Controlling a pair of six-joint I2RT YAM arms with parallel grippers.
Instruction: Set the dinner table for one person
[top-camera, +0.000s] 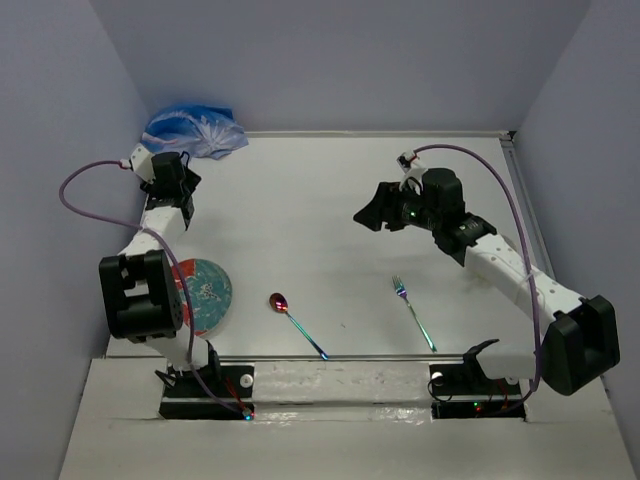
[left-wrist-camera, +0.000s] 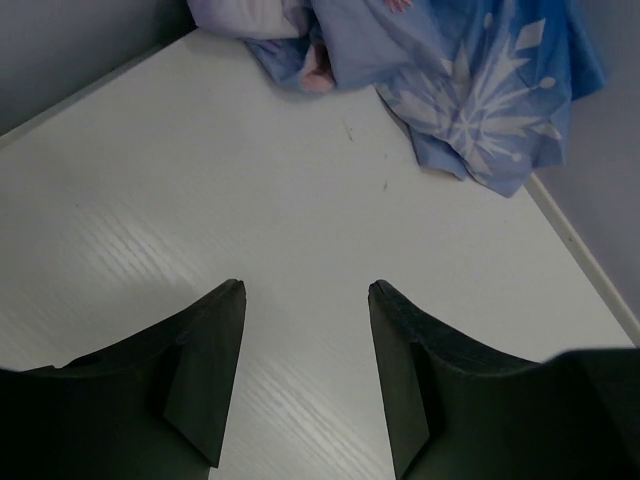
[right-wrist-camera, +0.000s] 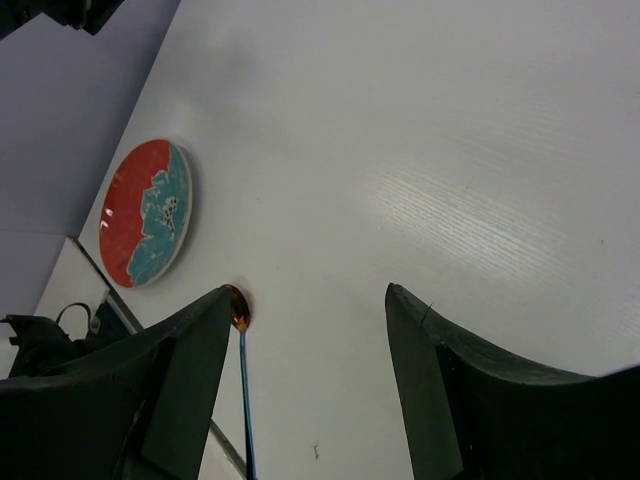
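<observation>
Our left pincer (left-wrist-camera: 305, 287) is open and holds nothing. The crumpled blue cloth (left-wrist-camera: 480, 90) lies just ahead of it, in the far left corner of the white worktop (top-camera: 300, 220). Our right pincer (right-wrist-camera: 308, 292), open and empty too, is well apart from it.

Looking down on white dinner table (top-camera: 330, 200). Lying crumpled in 11 o'clock corner: blue printed cloth (top-camera: 195, 130). Sitting flat at 8 o'clock: red-and-teal plate (top-camera: 208, 290). Lying well apart along near edge: spoon (top-camera: 296, 323) at 6 o'clock, fork (top-camera: 413, 312) at 5 o'clock.
</observation>
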